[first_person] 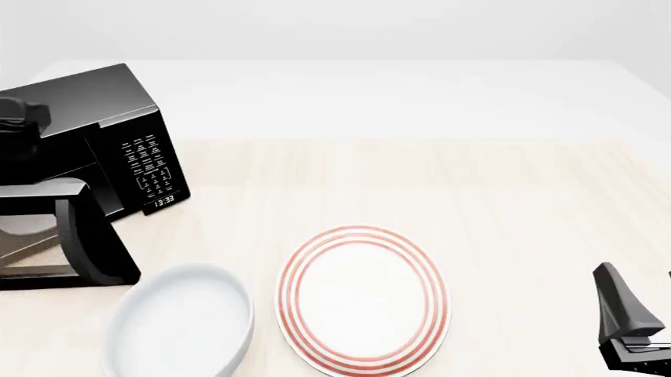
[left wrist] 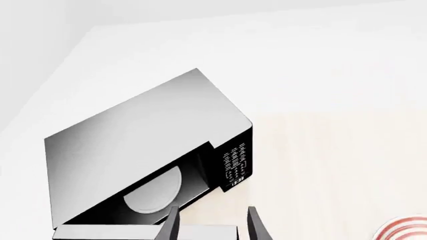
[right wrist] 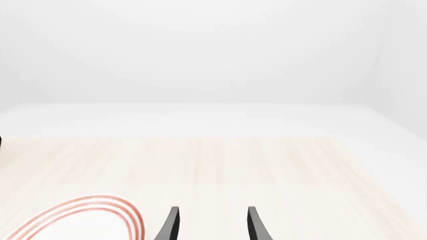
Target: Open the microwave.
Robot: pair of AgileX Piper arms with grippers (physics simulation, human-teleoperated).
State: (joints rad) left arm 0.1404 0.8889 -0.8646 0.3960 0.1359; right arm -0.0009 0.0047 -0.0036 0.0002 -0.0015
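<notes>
The microwave (first_person: 94,118) is a glossy black box at the table's left side, with its keypad panel (first_person: 147,169) facing the front. Its door (first_person: 100,243) is swung out toward the front, and the white turntable (first_person: 27,224) shows behind it. In the left wrist view I look down on the microwave (left wrist: 147,130), its turntable (left wrist: 153,192) and the door's top edge (left wrist: 107,232). My left gripper (left wrist: 212,227) is open, its fingers at the door's free end. The left arm (first_person: 21,118) hangs over the microwave. My right gripper (first_person: 642,318) is open and empty at the front right; it also shows in the right wrist view (right wrist: 213,227).
A white plate with red rings (first_person: 362,294) lies at the front middle of the table; it also shows in the right wrist view (right wrist: 80,220). A white bowl (first_person: 184,326) stands left of it, close to the open door.
</notes>
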